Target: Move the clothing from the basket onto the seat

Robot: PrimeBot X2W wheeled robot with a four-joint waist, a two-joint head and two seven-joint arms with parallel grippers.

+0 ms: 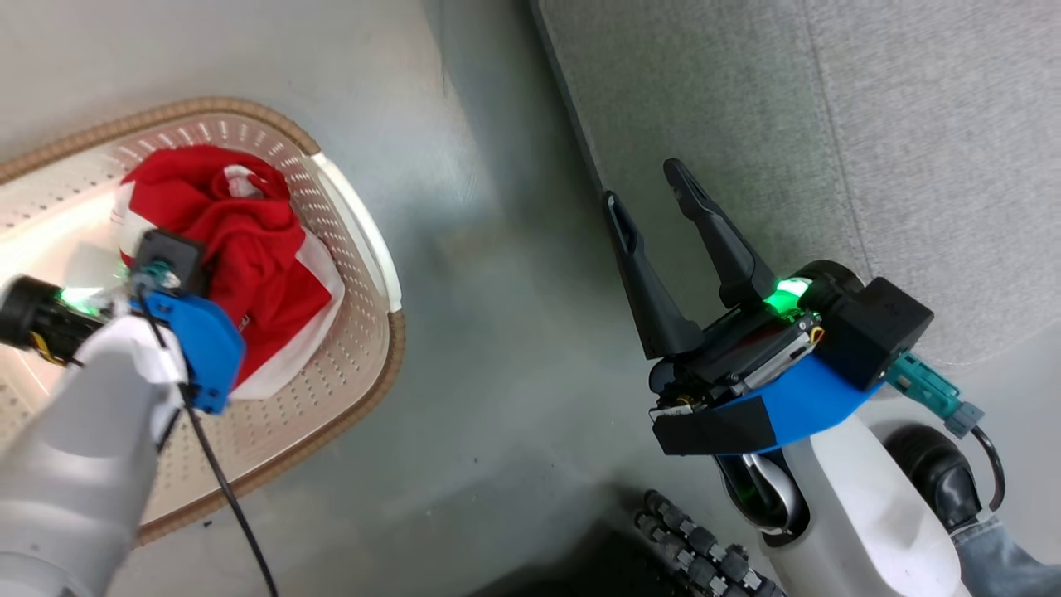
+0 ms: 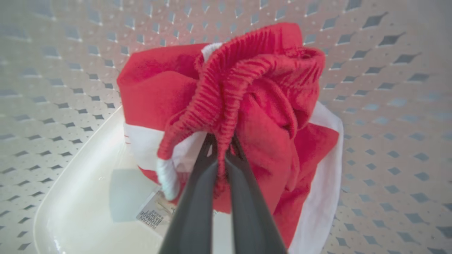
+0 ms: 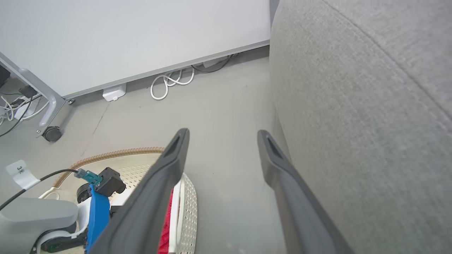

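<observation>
Red clothing lies bunched in the cream perforated basket at the left of the head view, a white band showing along its lower edge. The left arm reaches down into the basket, and its wrist covers the fingers from here. The right claw hangs over the grey floor just beside the grey fabric seat, its two dark fingers spread wide with nothing between them. A dark shoe and a denim cuff sit at the lower right corner.

From the left wrist view, the left claw is pinched tight on a ribbed elastic waistband of the clothing, the fabric squeezed between the two fingertips. The garments rest against the perforated wall, partly on the smooth white bottom, where a paper label peeks out beside them.

From the right wrist view, the right claw's fingers stand far apart and empty, the seat's rounded side close by the right one. Past the left finger, the basket's brown rim and a sliver of red show on the floor. White cables coil by the far wall, near a caster.
</observation>
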